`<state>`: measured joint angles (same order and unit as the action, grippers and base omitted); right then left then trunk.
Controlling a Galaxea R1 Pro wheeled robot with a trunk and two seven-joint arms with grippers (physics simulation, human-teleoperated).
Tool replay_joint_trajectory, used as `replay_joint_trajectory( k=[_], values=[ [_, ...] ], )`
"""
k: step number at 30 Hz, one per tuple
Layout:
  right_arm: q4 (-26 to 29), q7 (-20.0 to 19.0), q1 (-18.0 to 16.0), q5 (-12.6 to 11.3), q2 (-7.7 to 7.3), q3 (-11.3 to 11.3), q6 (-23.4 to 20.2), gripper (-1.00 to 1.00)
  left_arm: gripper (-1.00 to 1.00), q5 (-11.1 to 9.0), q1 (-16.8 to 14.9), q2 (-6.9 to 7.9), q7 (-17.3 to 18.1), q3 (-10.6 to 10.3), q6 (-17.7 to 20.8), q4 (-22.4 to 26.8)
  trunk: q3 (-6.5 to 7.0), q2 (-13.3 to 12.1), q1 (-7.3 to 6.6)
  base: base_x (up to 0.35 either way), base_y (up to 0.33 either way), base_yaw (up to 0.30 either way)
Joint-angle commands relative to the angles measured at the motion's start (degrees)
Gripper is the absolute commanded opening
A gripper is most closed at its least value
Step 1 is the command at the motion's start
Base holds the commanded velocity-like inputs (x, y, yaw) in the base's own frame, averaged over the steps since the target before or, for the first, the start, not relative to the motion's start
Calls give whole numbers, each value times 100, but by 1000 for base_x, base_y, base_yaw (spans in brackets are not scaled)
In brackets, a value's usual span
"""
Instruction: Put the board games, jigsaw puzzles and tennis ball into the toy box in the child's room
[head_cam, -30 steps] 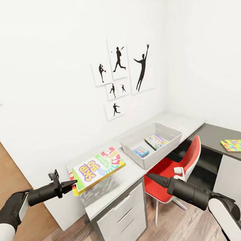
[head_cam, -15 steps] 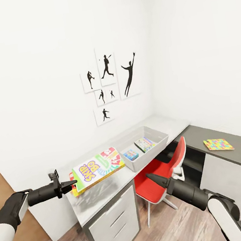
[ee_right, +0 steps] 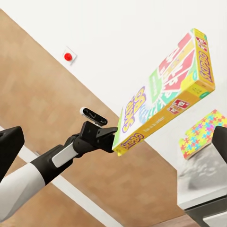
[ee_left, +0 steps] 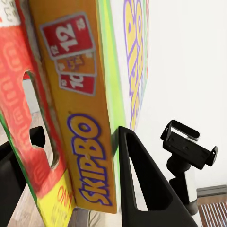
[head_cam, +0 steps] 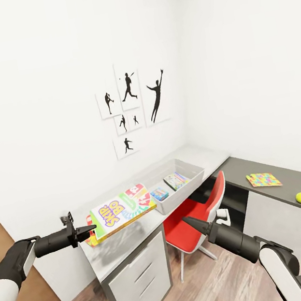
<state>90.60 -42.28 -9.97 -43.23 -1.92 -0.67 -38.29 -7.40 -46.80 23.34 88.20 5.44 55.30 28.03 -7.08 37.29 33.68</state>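
The yellow-green board game (head_cam: 123, 210) is being held flat by one short end in the closed left hand (head_cam: 88, 230), long axis pointing toward the toy box (head_cam: 191, 181) lying just beyond on the surface (head_cam: 132, 244); the right hand (head_cam: 189, 223), open and empty, is hanging lower, near the red chair (head_cam: 195, 211).

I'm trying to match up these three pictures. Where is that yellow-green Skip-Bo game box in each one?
Head view: the Skip-Bo box is at lower left, held above the table by the left tool.
Left wrist view: its yellow edge is very close, between the fingers.
Right wrist view: it is at upper right, tilted.
Shared landmark: the left tool gripping its end.
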Motion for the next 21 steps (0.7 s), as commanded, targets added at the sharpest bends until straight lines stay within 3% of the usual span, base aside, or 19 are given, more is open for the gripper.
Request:
replay_joint_trajectory(
  k=[1,21],
  values=[
    [1,-1,-5,-28,3,-4,-38,100,-100,2,-4,0,22,0,57,0,9,-33,-21,-1,0,-1],
    [2,-8,-5,-28,0,-3,-37,100,-100,-5,-4,-11,22,0,51,0,377,-836,-460,0,0,-3]
  ],
)
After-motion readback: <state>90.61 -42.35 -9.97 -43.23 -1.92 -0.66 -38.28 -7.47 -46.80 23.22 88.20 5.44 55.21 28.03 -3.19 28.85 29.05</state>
